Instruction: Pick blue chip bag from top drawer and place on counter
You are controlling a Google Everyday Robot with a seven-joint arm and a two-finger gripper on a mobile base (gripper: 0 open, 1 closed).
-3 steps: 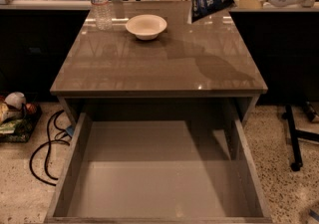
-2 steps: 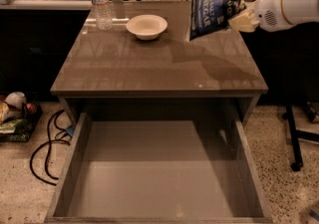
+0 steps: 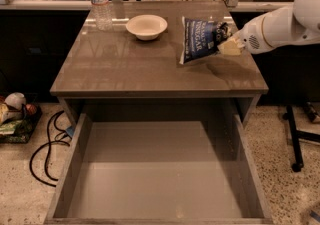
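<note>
The blue chip bag (image 3: 199, 40) is dark navy with white lettering. It hangs tilted with its lower corner at or just above the counter (image 3: 150, 69) on the right side. My gripper (image 3: 226, 44) comes in from the right on a white arm and is shut on the bag's right edge. The top drawer (image 3: 155, 179) stands pulled open below the counter's front edge, with nothing in it.
A white bowl (image 3: 146, 26) sits at the back middle of the counter. A clear water bottle (image 3: 100, 1) stands at the back left. Cables (image 3: 47, 151) and clutter lie on the floor to the left. A chair base (image 3: 296, 139) stands at the right.
My gripper has carried the chip bag down from high above the counter's back right until it hangs low at the counter surface.
</note>
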